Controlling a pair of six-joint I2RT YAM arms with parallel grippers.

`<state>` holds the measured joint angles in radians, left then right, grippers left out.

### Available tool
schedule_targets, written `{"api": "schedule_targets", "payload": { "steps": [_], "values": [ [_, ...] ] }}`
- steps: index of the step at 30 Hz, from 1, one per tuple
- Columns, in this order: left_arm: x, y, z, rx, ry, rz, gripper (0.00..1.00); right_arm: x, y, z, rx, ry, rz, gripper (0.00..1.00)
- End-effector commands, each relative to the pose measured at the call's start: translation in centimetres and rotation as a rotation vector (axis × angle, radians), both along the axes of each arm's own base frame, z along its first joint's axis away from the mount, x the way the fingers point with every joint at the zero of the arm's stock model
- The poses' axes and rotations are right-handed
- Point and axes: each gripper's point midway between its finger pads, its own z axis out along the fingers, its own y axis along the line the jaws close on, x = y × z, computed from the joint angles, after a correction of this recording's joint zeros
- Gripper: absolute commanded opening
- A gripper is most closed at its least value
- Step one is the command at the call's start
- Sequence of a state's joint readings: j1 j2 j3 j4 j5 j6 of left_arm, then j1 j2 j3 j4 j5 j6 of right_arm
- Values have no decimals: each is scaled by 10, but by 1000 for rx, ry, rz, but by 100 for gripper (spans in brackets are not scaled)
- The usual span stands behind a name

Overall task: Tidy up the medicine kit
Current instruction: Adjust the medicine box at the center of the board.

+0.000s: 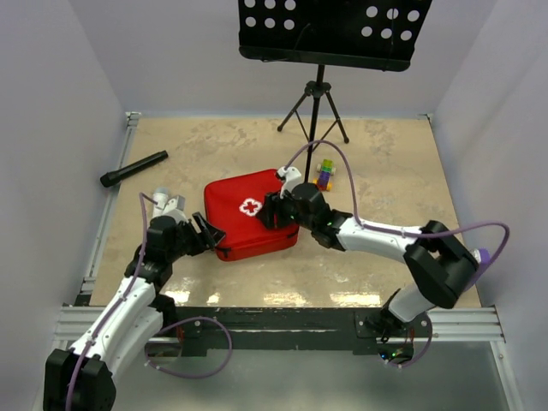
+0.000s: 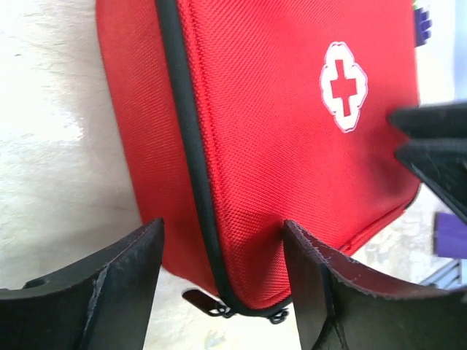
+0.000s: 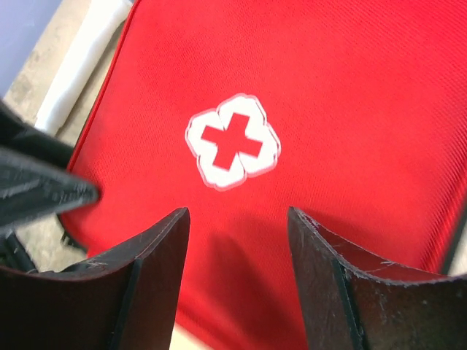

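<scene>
The medicine kit (image 1: pixel 248 214) is a red zip case with a white cross (image 1: pixel 250 207), lying zipped shut in the middle of the table. My left gripper (image 1: pixel 208 231) is open at the kit's left near corner. In the left wrist view its jaws (image 2: pixel 222 226) straddle that corner, with the black zipper line and the zip pulls (image 2: pixel 219 305) between them. My right gripper (image 1: pixel 272 210) is open over the lid's right side. In the right wrist view (image 3: pixel 237 213) it hangs just short of the cross (image 3: pixel 233 142), with only red fabric between its jaws. The kit's contents are hidden.
A black microphone (image 1: pixel 134 169) lies at the back left near the wall. A black music stand's tripod (image 1: pixel 315 111) stands at the back centre. A small stack of coloured blocks (image 1: pixel 324 175) sits just right of the kit. White walls close in the table.
</scene>
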<state>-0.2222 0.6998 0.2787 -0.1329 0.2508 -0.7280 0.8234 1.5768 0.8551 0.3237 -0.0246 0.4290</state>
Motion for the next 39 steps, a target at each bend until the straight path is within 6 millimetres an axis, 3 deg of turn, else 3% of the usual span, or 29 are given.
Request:
{"api": "schedule_targets", "payload": {
  "steps": [1, 8, 12, 17, 23, 27, 32, 39],
  "values": [
    [0, -14, 12, -75, -54, -46, 66, -21, -17, 14, 8, -9, 38, 61],
    [-5, -28, 21, -134, -126, -124, 49, -42, -19, 31, 50, -36, 127, 60],
    [-7, -31, 19, -165, -135, -123, 48, -65, -14, 37, 79, -50, 172, 61],
    [-7, -28, 18, -171, -136, -100, 47, -98, -22, 45, 173, -2, 150, 62],
    [-7, -24, 13, -166, -134, -71, 48, -86, -64, 24, 261, 162, -213, 66],
    [-8, -23, 9, -161, -125, -65, 49, -86, -76, 2, 231, 249, -311, 69],
    [-7, -22, 12, -144, -137, -64, 50, -86, -73, -13, 190, 280, -314, 70],
    [-10, -26, 11, -160, -144, -81, 49, -52, -61, -6, 203, 228, -316, 70]
  ]
}}
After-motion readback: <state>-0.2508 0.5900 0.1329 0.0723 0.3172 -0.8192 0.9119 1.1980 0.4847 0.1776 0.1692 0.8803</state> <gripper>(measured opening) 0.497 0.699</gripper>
